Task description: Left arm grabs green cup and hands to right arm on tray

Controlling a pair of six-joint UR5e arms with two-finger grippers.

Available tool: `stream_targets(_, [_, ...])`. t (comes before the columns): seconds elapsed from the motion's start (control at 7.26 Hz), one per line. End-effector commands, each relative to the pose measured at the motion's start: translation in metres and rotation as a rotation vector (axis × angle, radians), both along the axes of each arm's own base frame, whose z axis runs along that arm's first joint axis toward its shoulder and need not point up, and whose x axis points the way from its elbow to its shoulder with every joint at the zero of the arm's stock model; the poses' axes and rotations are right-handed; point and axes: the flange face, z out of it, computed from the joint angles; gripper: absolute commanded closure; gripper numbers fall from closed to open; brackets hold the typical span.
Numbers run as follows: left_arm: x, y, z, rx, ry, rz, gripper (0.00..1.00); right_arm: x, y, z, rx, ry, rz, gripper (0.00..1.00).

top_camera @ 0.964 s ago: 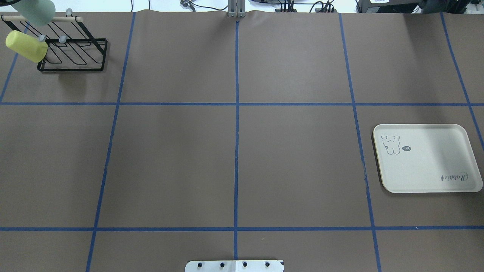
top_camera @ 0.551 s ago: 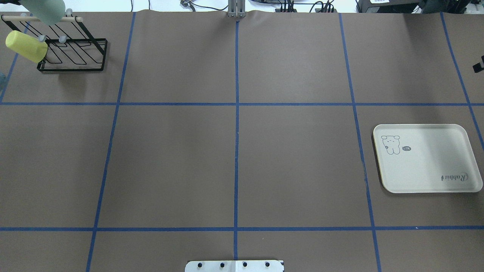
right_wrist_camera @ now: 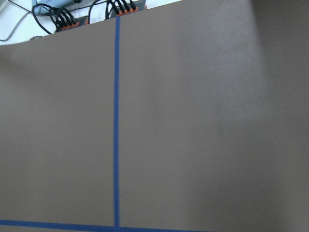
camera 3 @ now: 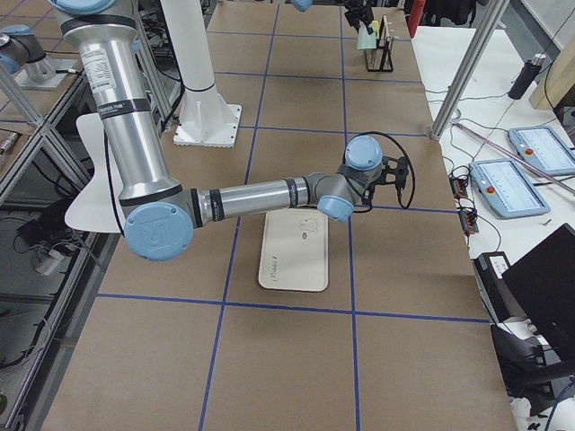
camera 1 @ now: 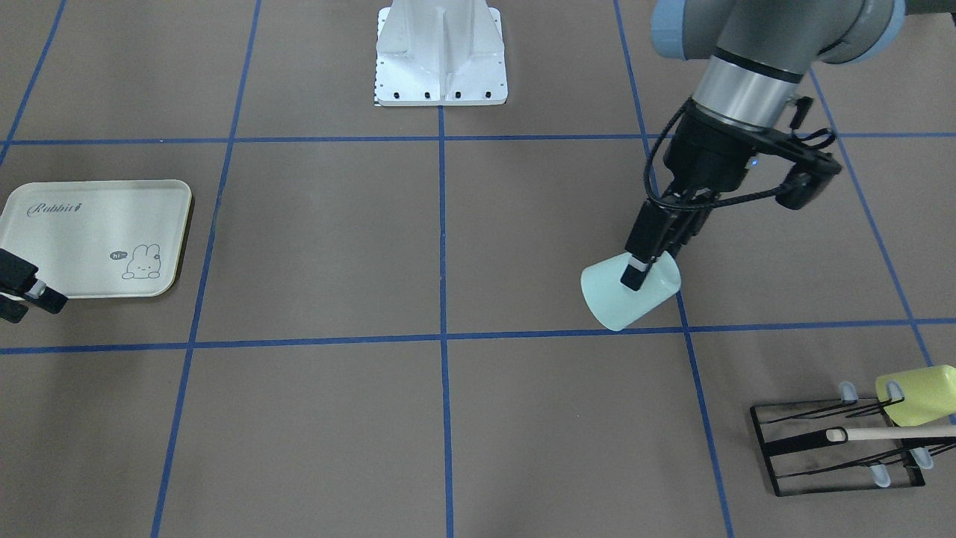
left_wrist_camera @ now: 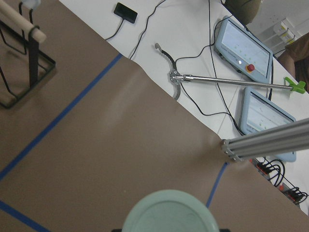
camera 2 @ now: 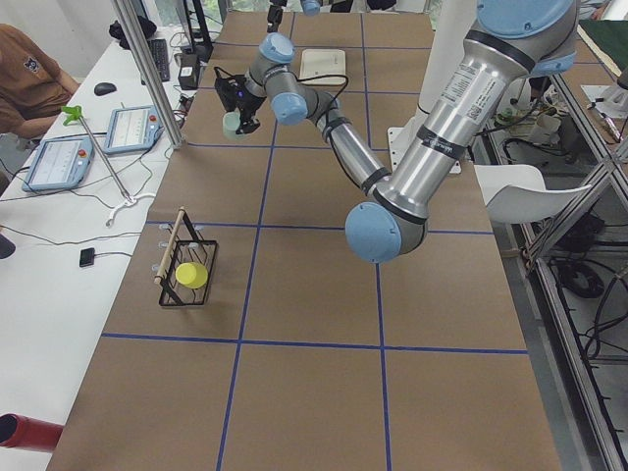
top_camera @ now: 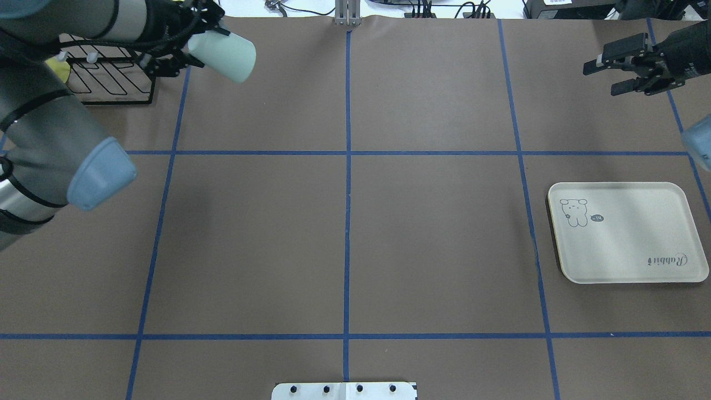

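My left gripper [top_camera: 195,45] is shut on the pale mint-green cup [top_camera: 225,53] and holds it tilted above the table, just right of the rack. In the front-facing view the cup [camera 1: 620,299] hangs from the left gripper [camera 1: 641,275]. The cup's rim fills the bottom of the left wrist view [left_wrist_camera: 169,215]. My right gripper [top_camera: 602,75] is open and empty over the far right of the table, beyond the cream tray [top_camera: 627,253]. The tray [camera 1: 75,246] lies flat with nothing on it. The right gripper [camera 1: 30,297] shows at its corner.
A black wire rack [camera 1: 836,442] stands at the far left with a yellow-green cup [camera 1: 919,392] hung on it. My left arm's elbow [top_camera: 100,172] hangs over the table's left part. The robot's base plate [top_camera: 344,390] is at the near edge. Cables and tablets lie beyond the far edge.
The left arm has swung into the overhead view and carried the green cup rightward, away from the rack. The right gripper has come in from the right edge, open.
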Motion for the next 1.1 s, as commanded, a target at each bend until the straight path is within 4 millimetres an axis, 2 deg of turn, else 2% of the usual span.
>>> stream_targets(0.0, [0.040, 0.027, -0.041, -0.072, 0.116, 0.018, 0.88, -0.013, 0.023, -0.026, 0.049, -0.142, -0.006, 0.00])
stream_targets(0.14, [0.057, 0.040, -0.055, -0.084, 0.146, 0.041, 0.88, -0.015, 0.034, -0.037, 0.072, -0.203, -0.013, 0.00])
stream_targets(0.41, [0.075, 0.059, -0.085, -0.137, 0.225, 0.054, 0.88, -0.024, 0.060, -0.068, 0.137, -0.371, -0.027, 0.00])
stream_targets(0.55, [0.079, 0.066, -0.097, -0.149, 0.252, 0.059, 0.88, -0.045, 0.075, -0.081, 0.126, -0.488, 0.001, 0.00])
stream_targets(0.83, [0.083, 0.084, -0.111, -0.140, 0.285, 0.089, 0.88, -0.111, 0.120, -0.105, 0.132, -0.763, -0.039, 0.00])
stream_targets(0.96, [0.081, 0.089, -0.122, -0.146, 0.310, 0.094, 0.88, -0.129, 0.138, -0.116, 0.142, -0.866, -0.056, 0.00])
